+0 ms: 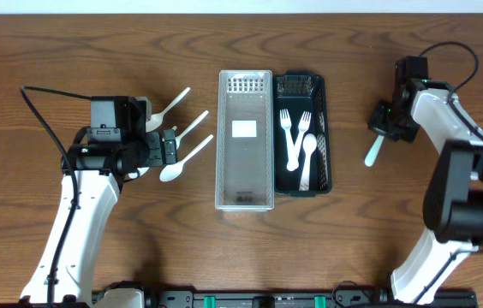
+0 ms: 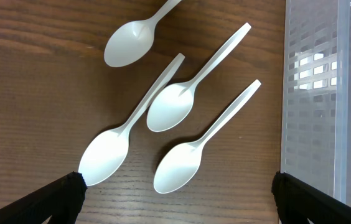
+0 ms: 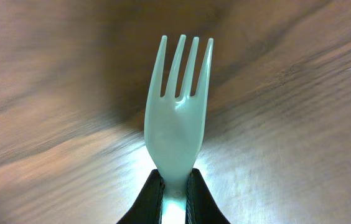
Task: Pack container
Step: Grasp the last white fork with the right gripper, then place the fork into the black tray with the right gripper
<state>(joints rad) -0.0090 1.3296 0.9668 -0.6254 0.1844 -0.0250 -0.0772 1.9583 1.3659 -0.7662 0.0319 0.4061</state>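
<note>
White plastic fork (image 3: 178, 118) clamped by handle in right gripper (image 3: 175, 198), tines toward top of wrist frame. Overhead: fork at right of frame, well apart from containers. Left gripper (image 1: 169, 147) spread wide above four white spoons (image 2: 169, 109) on wooden table (image 1: 53, 51), left of clear container (image 1: 245, 175). Black container (image 1: 324, 137) alongside it at centre holds white cutlery (image 1: 293, 154).

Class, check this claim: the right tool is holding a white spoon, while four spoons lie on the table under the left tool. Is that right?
No. The right tool holds a white fork, not a spoon; the right wrist view shows its four tines. Four spoons do lie on the table under the left tool.
</note>
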